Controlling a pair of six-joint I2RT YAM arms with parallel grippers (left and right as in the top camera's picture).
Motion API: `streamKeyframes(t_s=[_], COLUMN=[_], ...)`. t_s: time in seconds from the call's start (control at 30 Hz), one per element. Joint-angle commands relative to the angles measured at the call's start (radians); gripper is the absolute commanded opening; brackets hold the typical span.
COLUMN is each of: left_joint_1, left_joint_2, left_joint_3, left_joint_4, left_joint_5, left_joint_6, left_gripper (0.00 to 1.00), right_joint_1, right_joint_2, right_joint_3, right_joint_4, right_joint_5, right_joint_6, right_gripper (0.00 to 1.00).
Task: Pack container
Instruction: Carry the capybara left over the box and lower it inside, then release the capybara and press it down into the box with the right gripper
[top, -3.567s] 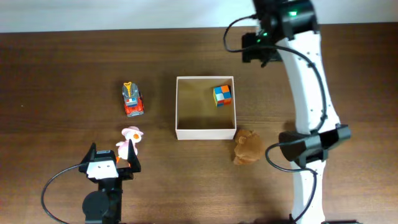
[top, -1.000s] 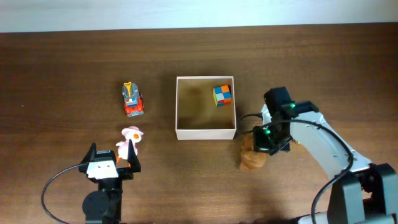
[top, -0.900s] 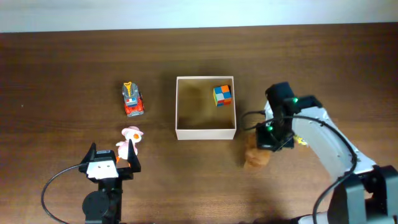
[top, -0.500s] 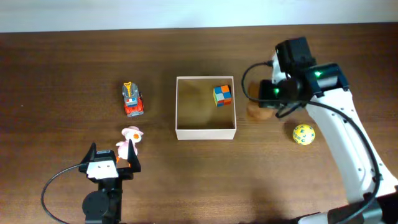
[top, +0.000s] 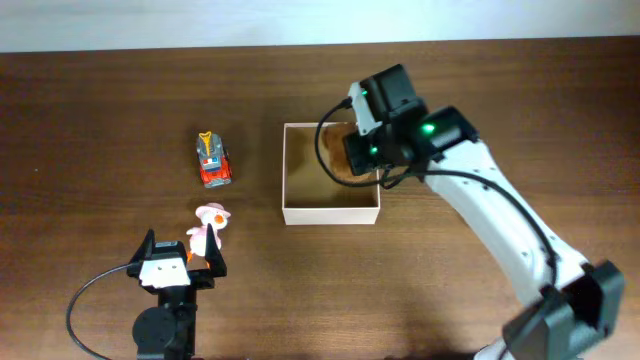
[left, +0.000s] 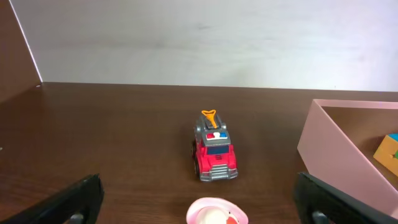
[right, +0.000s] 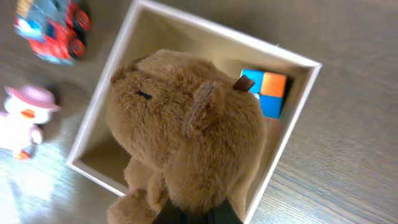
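The container (top: 330, 214), a square shallow open-top box with thin white walls and a tan cardboard floor, sits near the middle of a dark wood-grain table (top: 100, 100). The white right arm reaches over its far right corner. The right gripper (right: 196, 216) is pressed shut, pinching a brown plush toy (right: 186, 130) by its lower end; the toy is rounded and fuzzy, with a stitched eye and a small ear, and it hangs over the open top, covering much of the floor. Whether it touches the floor cannot be told. To the left of the box, well apart from it, stands a red and grey toy fire truck (top: 212, 160) with an orange part on top. Nearer the left arm is a small duck figure (top: 209, 228) in a pink hat. The left gripper (left: 199, 193) is spread wide and holds nothing, the duck just in front of it. Inside the container, in the far right corner, lies a small cube (right: 268, 92) of blue and orange squares
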Motion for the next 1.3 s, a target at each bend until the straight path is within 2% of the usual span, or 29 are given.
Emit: streamKeyframes(t_s=[0.0,0.2,0.9,0.93,0.97,1.0,1.03,1.13,1.27], left_joint_1=[0.006,0.006,0.006,0.006,0.006,0.006,0.006,0.006,0.006], left_joint_2=[-0.008,-0.008,-0.008,-0.008,-0.008,-0.008,-0.008,-0.008,-0.008], left_joint_3=[-0.007,-0.007,-0.007,-0.007,-0.007,-0.007,-0.007,-0.007,-0.007], left_joint_4=[0.003,0.003,0.003,0.003,0.003,0.003,0.003,0.003,0.003], left_joint_5=[0.010,0.010,0.010,0.010,0.010,0.010,0.010,0.010,0.010], left_joint_6=[0.016,0.016,0.016,0.016,0.016,0.016,0.016,0.016,0.016], left_gripper=[0.99,0.99,0.99,0.99,0.99,0.99,0.99,0.99,0.99], right_joint_1=[0.002,0.002,0.002,0.002,0.002,0.002,0.002,0.002,0.002], right_joint_2=[0.054,0.104,0.113,0.113,0.113,0.113,0.113,0.113,0.113], right_joint_3=[0.015,0.015,-0.034,-0.034,-0.034,-0.034,-0.034,-0.034,-0.034], right_joint_4=[-0.005,-0.008,-0.008,-0.008,-0.008,-0.008,-0.009,-0.009,-0.013], right_joint_5=[0.018,0.021,0.094,0.091,0.090,0.090,0.089,0.087,0.086], right_joint_6=[-0.026,-0.026,-0.025,-0.025,-0.025,-0.025,-0.025,-0.025,-0.021], right_gripper=[0.04,0.04,0.04,0.06,0.11,0.22,0.29,0.33,0.33])
